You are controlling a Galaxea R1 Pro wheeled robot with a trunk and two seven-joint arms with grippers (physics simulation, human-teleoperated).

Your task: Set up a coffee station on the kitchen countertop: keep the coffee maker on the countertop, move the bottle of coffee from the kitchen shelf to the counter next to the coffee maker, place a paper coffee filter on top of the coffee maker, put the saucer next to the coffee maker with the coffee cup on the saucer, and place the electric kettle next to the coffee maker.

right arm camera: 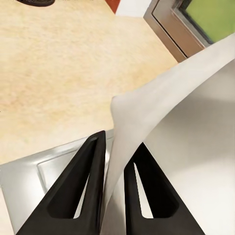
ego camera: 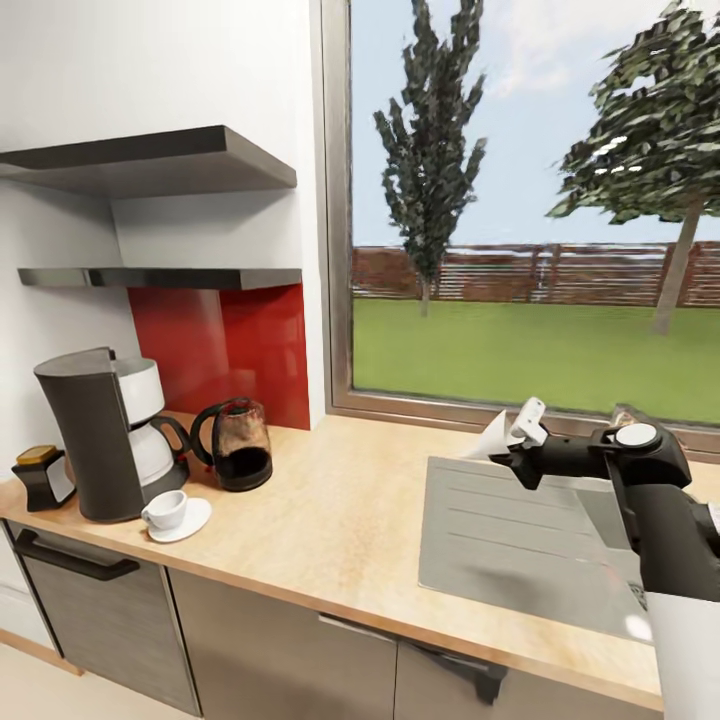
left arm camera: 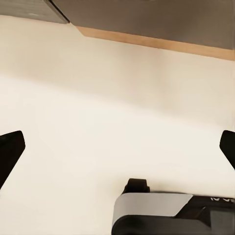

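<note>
while the right pincer (right arm camera: 113,166) pinches the paper coffee filter (right arm camera: 171,117) between nearly closed fingers (right arm camera: 81,186), it hangs over the grey sink (ego camera: 520,540) set in the desk (ego camera: 330,520). far to the left on the desk stand the coffee maker (ego camera: 95,440), the electric kettle (ego camera: 238,445), the bottle of coffee (ego camera: 42,475) and the coffee cup (ego camera: 166,510) on its saucer (ego camera: 195,522). the left pincer (left arm camera: 117,152) is spread wide above pale floor, holding nothing
</note>
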